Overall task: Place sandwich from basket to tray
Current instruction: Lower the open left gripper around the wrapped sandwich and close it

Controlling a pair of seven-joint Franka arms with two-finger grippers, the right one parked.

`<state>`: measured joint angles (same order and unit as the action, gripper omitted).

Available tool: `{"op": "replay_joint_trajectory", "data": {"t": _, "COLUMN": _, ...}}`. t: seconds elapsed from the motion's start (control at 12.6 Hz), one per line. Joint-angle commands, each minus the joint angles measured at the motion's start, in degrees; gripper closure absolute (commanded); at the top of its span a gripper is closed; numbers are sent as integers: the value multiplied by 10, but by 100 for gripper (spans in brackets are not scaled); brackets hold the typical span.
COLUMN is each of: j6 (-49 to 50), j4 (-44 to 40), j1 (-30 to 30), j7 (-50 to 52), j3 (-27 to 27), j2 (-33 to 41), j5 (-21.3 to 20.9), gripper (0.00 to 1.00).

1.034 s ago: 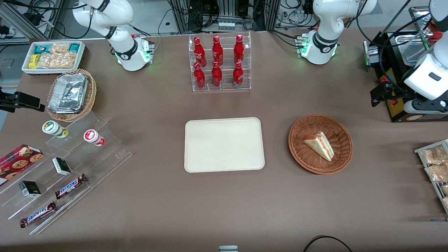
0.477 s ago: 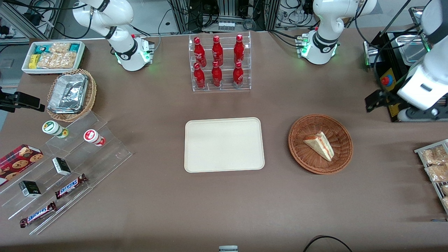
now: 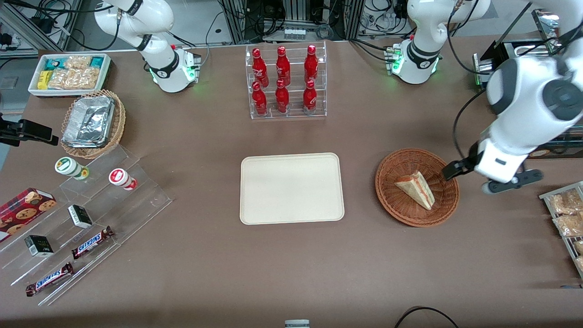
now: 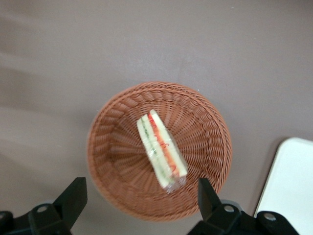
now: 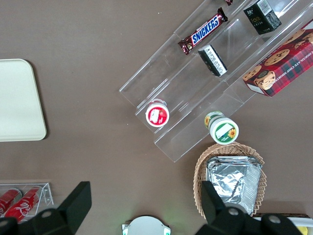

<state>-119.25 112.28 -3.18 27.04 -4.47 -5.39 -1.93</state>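
Approaching from above, the gripper [image 4: 139, 208] hangs wide open over the basket [image 4: 205, 125], where the sandwich [image 4: 161, 149] lies. The fingers should be aligned across the bread faces before descent, and closed gently.

Reddish-brown woven basket [image 3: 417, 187], pale sandwich [image 3: 416, 189] with red-green filling, cream tray [image 3: 291, 188], black gripper [image 4: 139, 208] above basket
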Motion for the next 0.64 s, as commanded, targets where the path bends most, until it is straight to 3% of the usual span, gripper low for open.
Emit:
{"op": "replay_joint_trajectory", "data": {"t": 0.0, "j6": -112, "j4": 94, "j1": -35, "j7": 122, "j3": 2, "j2": 14, "j5": 4, "gripper": 0}}
{"op": "replay_joint_trajectory", "data": {"t": 0.24, "j6": -207, "j4": 166, "j1": -38, "j7": 190, "j3": 2, "j2": 5, "j5": 2, "gripper": 0}}
{"op": "replay_joint_trajectory", "data": {"t": 0.56, "j6": -256, "j4": 174, "j1": -51, "j7": 233, "j3": 2, "j2": -47, "j5": 2, "gripper": 0}}
